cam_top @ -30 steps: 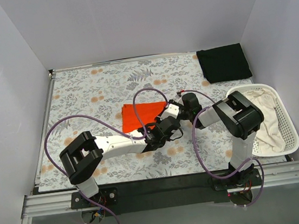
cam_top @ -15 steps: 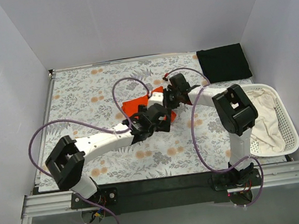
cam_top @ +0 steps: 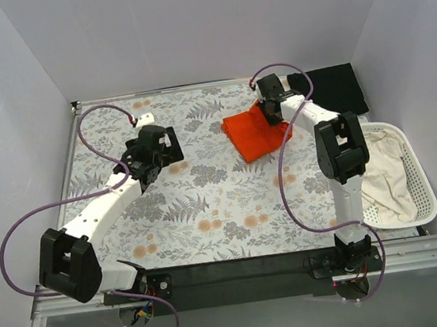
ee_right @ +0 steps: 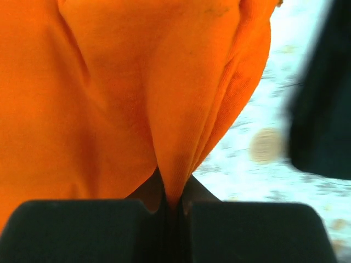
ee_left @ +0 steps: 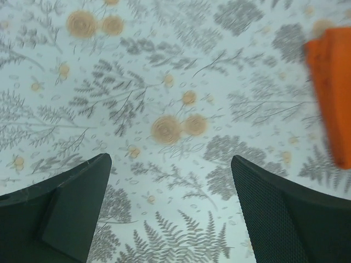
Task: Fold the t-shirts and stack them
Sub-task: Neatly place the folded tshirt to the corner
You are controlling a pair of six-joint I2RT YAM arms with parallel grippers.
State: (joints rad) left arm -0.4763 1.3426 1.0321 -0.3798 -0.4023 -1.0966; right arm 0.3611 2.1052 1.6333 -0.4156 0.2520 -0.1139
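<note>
The orange t-shirt (cam_top: 253, 137) lies folded and bunched at the back right of the floral table, its far edge lifted. My right gripper (cam_top: 270, 112) is shut on a fold of it; the right wrist view shows orange fabric (ee_right: 137, 82) pinched between the closed jaws of the right gripper (ee_right: 174, 205). The black t-shirt (cam_top: 341, 91) lies folded in the back right corner, just beyond the orange one and partly behind the right arm; it shows blurred as a black t-shirt edge (ee_right: 323, 120). My left gripper (cam_top: 174, 150) hovers open and empty over bare cloth at the left. In its own view the left gripper (ee_left: 170, 164) holds nothing, with the orange t-shirt (ee_left: 334, 93) at the right edge.
A white slatted basket (cam_top: 422, 186) with a pale cloth (cam_top: 388, 178) inside stands at the right edge, beside the right arm's elbow. White walls close in the table on three sides. Purple cables loop from both arms above the tabletop.
The left gripper has opened, let go of the orange t-shirt and swung away to the left. The right gripper has shut on the shirt and dragged it from mid-table toward the back right.
</note>
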